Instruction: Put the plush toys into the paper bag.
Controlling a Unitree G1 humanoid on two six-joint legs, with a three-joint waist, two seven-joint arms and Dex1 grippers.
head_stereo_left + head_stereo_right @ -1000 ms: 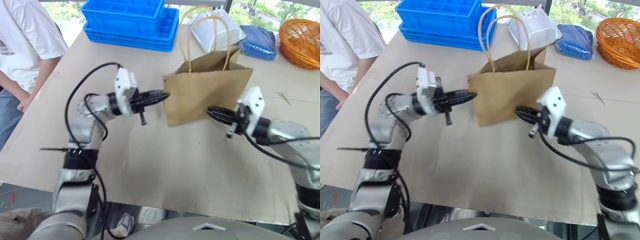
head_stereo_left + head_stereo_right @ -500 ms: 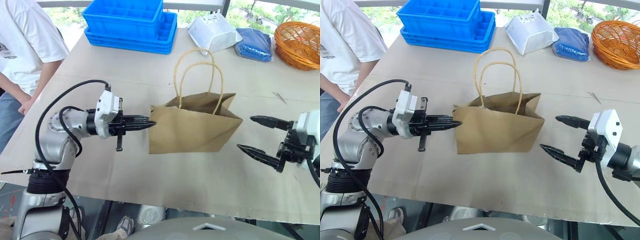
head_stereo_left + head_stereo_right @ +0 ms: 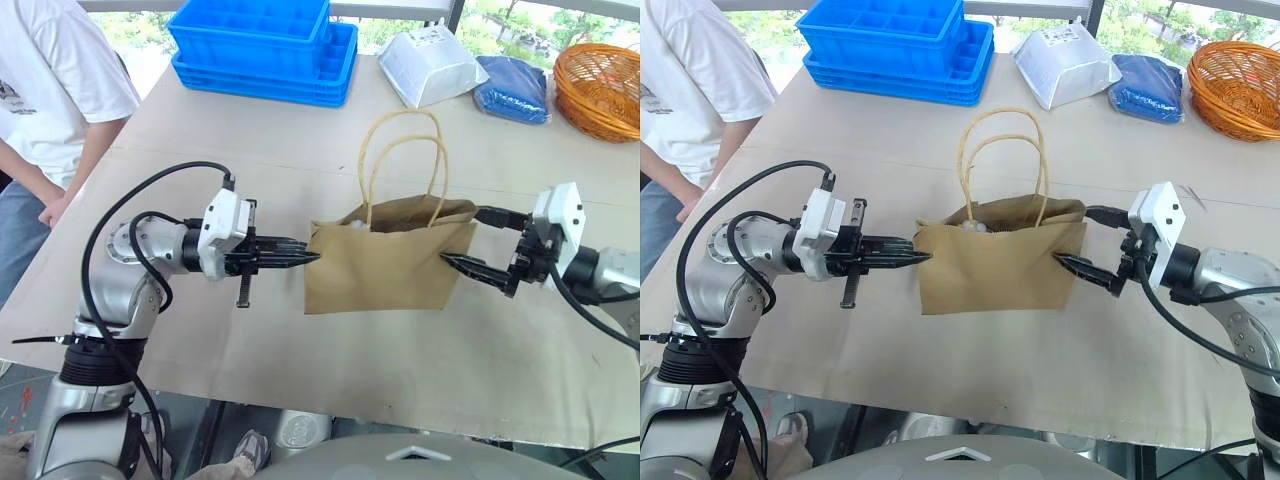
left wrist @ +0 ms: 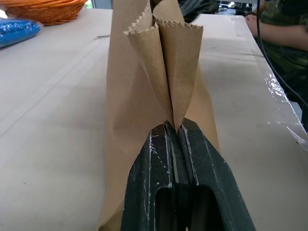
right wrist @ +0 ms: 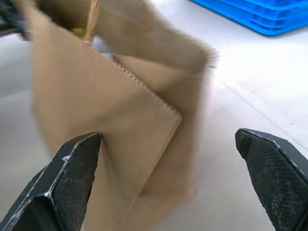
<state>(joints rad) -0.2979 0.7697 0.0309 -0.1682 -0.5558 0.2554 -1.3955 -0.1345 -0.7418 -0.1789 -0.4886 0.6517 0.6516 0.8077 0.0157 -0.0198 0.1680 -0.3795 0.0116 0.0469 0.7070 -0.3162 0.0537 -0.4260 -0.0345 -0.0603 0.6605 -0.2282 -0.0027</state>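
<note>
Plush toys first: you can make out a pale, whitish patch (image 3: 975,225) and a yellowish one inside the mouth of the paper bag (image 3: 385,268) — whether that is one toy or two you cannot tell from here. You have one paper bag, standing upright near the middle of the table (image 3: 300,370), its two cord handles (image 3: 405,150) looped above it.

Your left gripper (image 3: 305,257) is pinched closed on the bag's left side fold; the left wrist view shows both fingers (image 4: 159,163) pressed together on the paper crease. Your right gripper (image 3: 478,242) stands spread wide at the bag's right end, one finger (image 3: 470,268) against the near face, the other behind the far top corner — it grips nothing.

At the far edge you have two stacked blue crates (image 3: 265,45), one silver-grey pouch (image 3: 430,65), one blue bag (image 3: 515,85) and one orange wicker basket (image 3: 600,85). One person in a white shirt (image 3: 55,90) stands at the table's left side.
</note>
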